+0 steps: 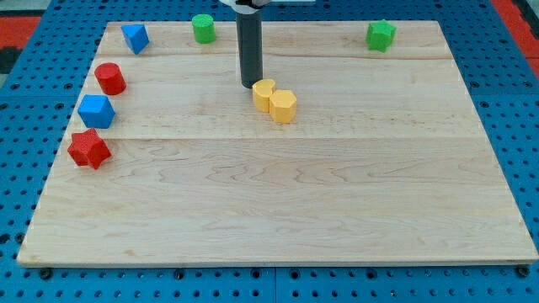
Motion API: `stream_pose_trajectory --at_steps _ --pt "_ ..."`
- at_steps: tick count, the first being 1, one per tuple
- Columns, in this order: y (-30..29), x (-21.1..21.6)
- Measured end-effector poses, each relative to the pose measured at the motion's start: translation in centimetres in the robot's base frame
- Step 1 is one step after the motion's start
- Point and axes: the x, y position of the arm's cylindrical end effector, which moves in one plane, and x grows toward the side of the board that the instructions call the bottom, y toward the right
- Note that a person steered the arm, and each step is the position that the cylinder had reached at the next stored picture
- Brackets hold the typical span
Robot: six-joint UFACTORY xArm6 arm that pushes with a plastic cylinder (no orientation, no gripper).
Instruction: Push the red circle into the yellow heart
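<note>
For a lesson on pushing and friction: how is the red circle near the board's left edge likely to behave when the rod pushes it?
The red circle looks squat and flat-based, so it would probably slide rather than tip or roll. Its round wall may let it slip sideways off my tip unless pushed through its centre. It looks rigid and small, so probably light, and the smooth wooden board should offer little drag.

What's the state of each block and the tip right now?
my tip: down on the board, just left of the yellow pair
red circle: upright, near left edge, untouched
two yellow blocks: touching each other, shapes unclear
red star: flat, left edge
blue blocks: apart, left side
green blocks: top edge, apart
</note>
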Motion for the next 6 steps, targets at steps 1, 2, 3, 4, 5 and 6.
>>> stream_pose_trajectory --at_steps 1,2,3,4,5,6 --pt "-10.0 -3.8" --pt "-19.2 -5.5" --pt "-25.4 -3.3" --pt "-22.4 -0.2" --pt "-11.4 0.3" --pt "-2.4 0.3"
